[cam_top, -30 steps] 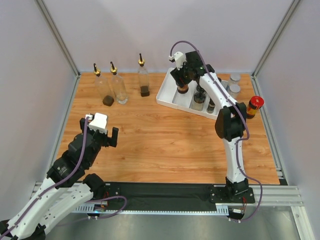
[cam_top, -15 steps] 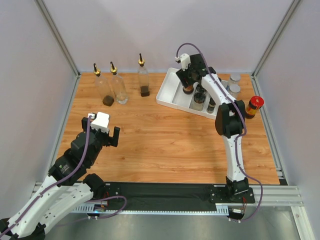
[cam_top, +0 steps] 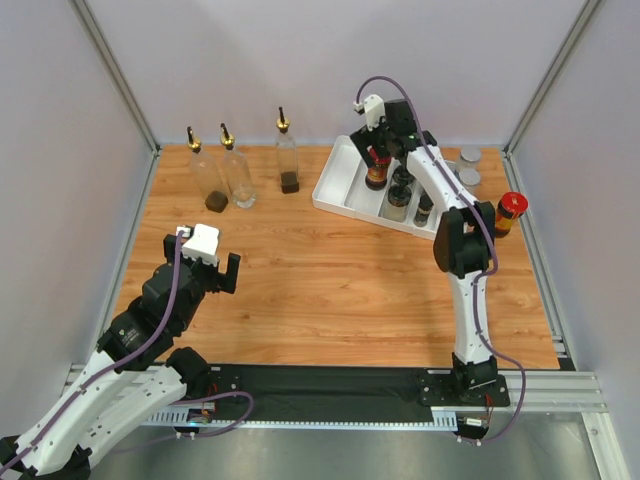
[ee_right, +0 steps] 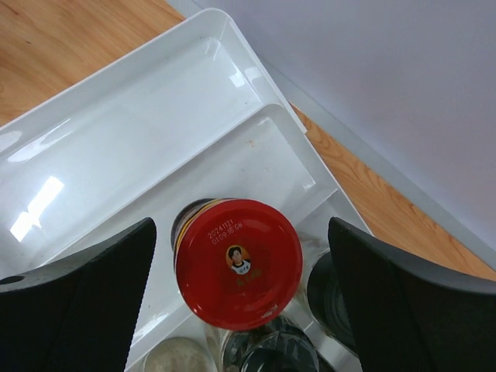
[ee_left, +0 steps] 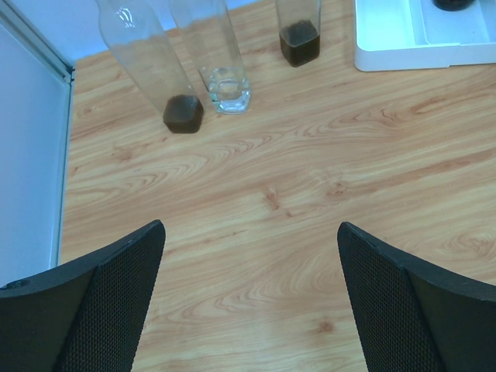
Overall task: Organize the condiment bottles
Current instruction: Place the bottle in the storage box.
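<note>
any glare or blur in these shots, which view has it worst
Right wrist view: worst, bright glare patches on the white tray floor, though the red lid is sharp, its printed date legible; the pincer fingers at the edges look soft. Left wrist view: wooden table grain crisp. Top external view: even light, faint shadows.

A white tray (cam_top: 338, 186) on a wooden table (cam_top: 330, 280), as we see it from above.
We find the tray split into long compartments and set at an angle at the table's far right, its glossy floor catching the light. Pale walls (cam_top: 300, 60) close three sides, metal posts (cam_top: 115, 70) mark the far corners, and a black strip (cam_top: 330, 380) lines the near edge.
</note>
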Robot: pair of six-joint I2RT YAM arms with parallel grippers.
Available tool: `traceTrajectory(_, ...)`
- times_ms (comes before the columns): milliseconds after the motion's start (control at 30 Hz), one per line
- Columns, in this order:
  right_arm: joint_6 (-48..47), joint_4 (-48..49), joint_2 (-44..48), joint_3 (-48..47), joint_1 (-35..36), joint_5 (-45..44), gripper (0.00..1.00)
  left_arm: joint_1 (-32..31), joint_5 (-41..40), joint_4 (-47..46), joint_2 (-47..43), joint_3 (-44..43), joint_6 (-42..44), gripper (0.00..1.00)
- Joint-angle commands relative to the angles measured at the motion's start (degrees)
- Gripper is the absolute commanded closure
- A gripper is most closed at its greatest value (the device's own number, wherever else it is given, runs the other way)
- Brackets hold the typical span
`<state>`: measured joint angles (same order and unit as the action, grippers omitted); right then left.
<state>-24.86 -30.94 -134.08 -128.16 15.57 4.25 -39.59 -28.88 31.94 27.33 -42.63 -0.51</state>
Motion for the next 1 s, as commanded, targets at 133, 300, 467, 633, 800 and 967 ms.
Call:
traceTrajectory(133,-1.4,1.6,14.2,4.5,0.4,6.7,0.04,0.2,-0.4,-1.4,-0.3,0.0,0.9,0.0)
traceTrajectory(300,-2.6,0.4,23.6,13.3,0.7,13.5,0.02,0.3,-0.3,-1.4,-0.3,0.0,0.8,0.0)
traceTrajectory(467,-3.7,-0.4,34.6,23.5,0.6,19.3,0.01,0.2,0.0,-1.5,-0.2,0.1,0.9,0.0)
traceTrajectory(633,-3.8,-1.5,44.3,35.5,0.6,21.3,0.0,0.2,0.4,-1.7,0.2,0.0,0.9,0.0)
traceTrajectory(800,-3.5,-1.1,56.8,47.7,-0.3,21.3,0.0,0.3,0.8,-1.8,0.6,0.0,0.8,0.0)
traceTrajectory(967,-4.0,-1.4,68.0,59.4,-2.8,20.9,0.0,0.2,1.4,-2.1,0.9,-0.1,0.9,0.0)
